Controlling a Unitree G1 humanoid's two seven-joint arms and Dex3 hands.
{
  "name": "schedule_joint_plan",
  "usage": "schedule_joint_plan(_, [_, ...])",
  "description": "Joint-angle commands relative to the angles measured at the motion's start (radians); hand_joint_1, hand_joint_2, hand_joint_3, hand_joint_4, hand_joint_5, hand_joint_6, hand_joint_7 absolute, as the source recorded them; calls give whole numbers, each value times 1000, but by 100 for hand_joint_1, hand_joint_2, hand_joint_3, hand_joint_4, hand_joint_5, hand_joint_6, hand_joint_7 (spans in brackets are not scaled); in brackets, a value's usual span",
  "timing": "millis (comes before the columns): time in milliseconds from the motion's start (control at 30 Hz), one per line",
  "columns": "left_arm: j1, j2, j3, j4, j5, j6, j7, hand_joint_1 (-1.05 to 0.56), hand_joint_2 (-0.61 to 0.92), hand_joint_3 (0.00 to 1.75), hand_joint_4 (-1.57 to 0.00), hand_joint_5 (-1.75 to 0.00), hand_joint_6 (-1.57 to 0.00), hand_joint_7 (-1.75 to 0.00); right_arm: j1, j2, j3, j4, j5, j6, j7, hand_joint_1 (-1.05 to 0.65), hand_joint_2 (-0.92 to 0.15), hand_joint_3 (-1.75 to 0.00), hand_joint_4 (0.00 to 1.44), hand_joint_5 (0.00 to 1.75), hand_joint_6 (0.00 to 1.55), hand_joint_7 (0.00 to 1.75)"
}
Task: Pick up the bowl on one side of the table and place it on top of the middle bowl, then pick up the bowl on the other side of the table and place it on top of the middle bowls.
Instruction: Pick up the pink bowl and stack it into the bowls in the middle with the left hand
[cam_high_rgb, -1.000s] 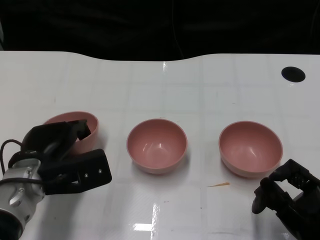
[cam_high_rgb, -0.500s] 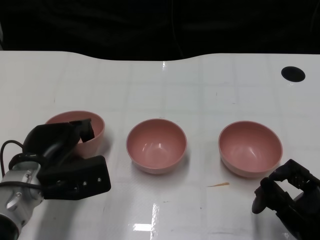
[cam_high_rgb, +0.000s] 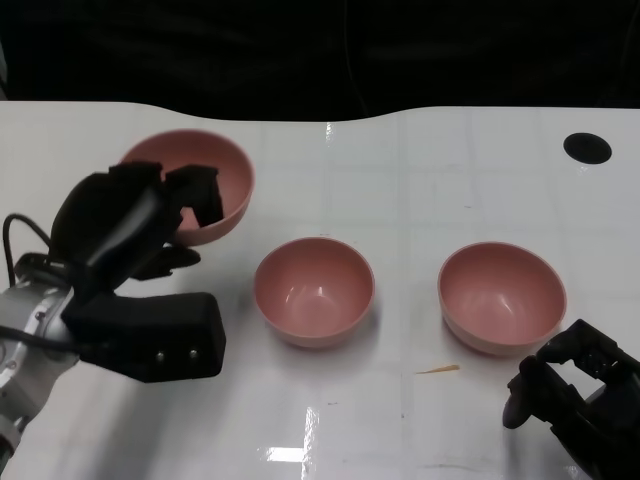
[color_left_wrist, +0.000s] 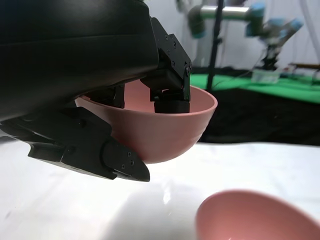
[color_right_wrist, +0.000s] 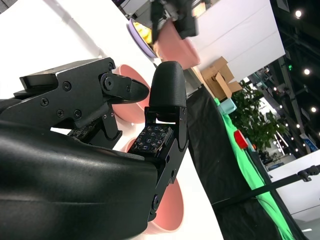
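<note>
Three pink round plastic-looking bowls, all empty as far as the views show. Left robot hand (cam_high_rgb: 140, 225) grips the lifted pink bowl (cam_high_rgb: 205, 180) by its near rim, fingers (color_left_wrist: 170, 92) hooked inside the wall and the thumb part under the outer curve; the left wrist view shows it clear of the white glossy surface (cam_high_rgb: 420, 160). Bowl sits a bit tilted in the grip.

Handling guess: light, stiff, thin-walled, smooth, so likely slippery at a rim pinch and prone to swing or rotate. Unlikely to break. Rim is the sensible hold, since the curved underside gives nothing to catch; a deeper finger hook would steady it.

Middle pink bowl (cam_high_rgb: 314, 290) rests upright, beside and to the inner side of the left robot hand, lower than the held one; its rim also shows below the held bowl in the wrist view (color_left_wrist: 260, 215). Nothing stacked in it yet.

Third pink bowl (cam_high_rgb: 502, 297) sits just ahead of the right robot hand (cam_high_rgb: 570, 385), apart from it. Right robot hand holds nothing, fingers part curled with a gap between them, reads as open.

Nesting should self-centre if the release is level.
</note>
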Motion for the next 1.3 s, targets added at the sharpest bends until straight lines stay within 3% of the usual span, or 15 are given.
schedule_joint_plan(33, [20,16,15,-109,11,29,-55,2,87,17,-66,-175,-62,-168,4,-6,-2,-11,-3,2,-9,-12,-80,-54,92,142,90,107])
schedule_joint_plan(200, [14,-11,10,-201,5,26,-100,1,87,19,-67,-175,-62,-170,6,-6,2,-13,-6,-3,-11,-12,-80,-52,93,142,90,108])
schedule_joint_plan(333, [-1,-45,5,-224,-3,20,-127,-6,88,25,-66,-175,-69,-157,12,0,6,-21,-18,-13,-23,-13,-80,-50,94,141,91,108])
schedule_joint_plan(533, [-16,-104,-21,-172,15,-15,-104,-9,87,23,-66,-175,-61,-169,18,6,9,-26,-17,-18,-18,-14,-81,-49,94,141,91,108])
schedule_joint_plan(1067, [7,-200,-54,-81,40,-12,-68,-7,88,16,-66,-175,-70,-149,25,1,12,-41,-24,-11,-35,-13,-80,-51,96,139,92,109])
schedule_joint_plan(1133, [13,-203,-56,-64,35,-22,-65,-9,89,15,-66,-174,-74,-136,27,0,13,-46,-21,-6,-37,-13,-80,-52,96,139,91,109])
schedule_joint_plan(1200, [17,-205,-57,-54,33,-26,-64,-11,91,9,-73,-159,-91,-87,29,0,14,-49,-21,-5,-39,-13,-80,-52,96,139,91,109])
schedule_joint_plan(1300, [16,-207,-59,-30,23,-36,-68,-12,92,12,-73,-158,-101,-66,32,2,15,-48,-23,-15,-34,-13,-81,-52,95,139,90,110])
